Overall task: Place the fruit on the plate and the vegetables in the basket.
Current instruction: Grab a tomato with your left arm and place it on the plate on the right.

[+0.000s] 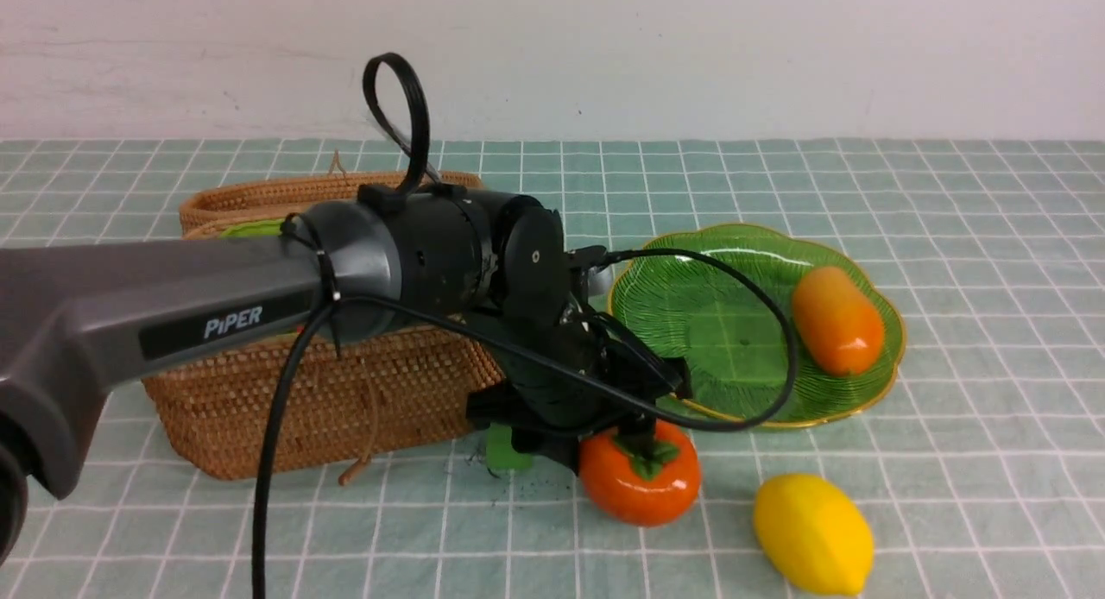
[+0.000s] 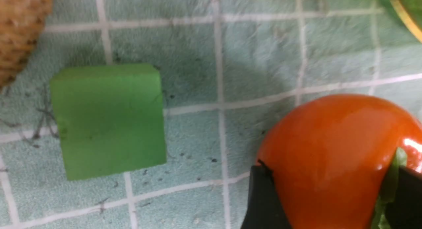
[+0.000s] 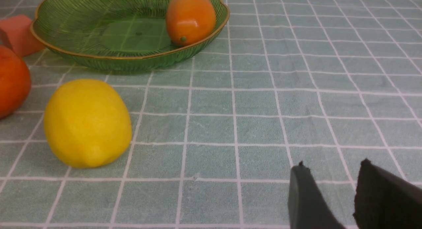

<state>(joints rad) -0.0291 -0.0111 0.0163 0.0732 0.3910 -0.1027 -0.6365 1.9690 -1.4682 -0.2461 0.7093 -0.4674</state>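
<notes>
**A:** Where is the persimmon (image 1: 640, 487)?

**B:** On the tabletop (image 1: 967, 461), just in front of the plate (image 1: 691, 323), and inside my left pincer (image 2: 329, 192). One of the fingers (image 2: 263, 199) presses its side and the other presses its leaf cap. I am grasping it.

**A:** And the other fruit?

**B:** The mango (image 1: 837, 320) lies on the right side of the plate. The lemon (image 1: 811, 532) sits on the tabletop to the right of the persimmon, near it but apart.

**A:** Your right pincer (image 3: 333, 171)?

**B:** It is low over bare cloth, well to the right of the lemon. Its jaws are slightly parted, with nothing between them.

**A:** What else is near the left one?

**B:** A green cube (image 2: 108, 120) just left of the persimmon, with the basket (image 1: 319, 400) beyond it.
</notes>
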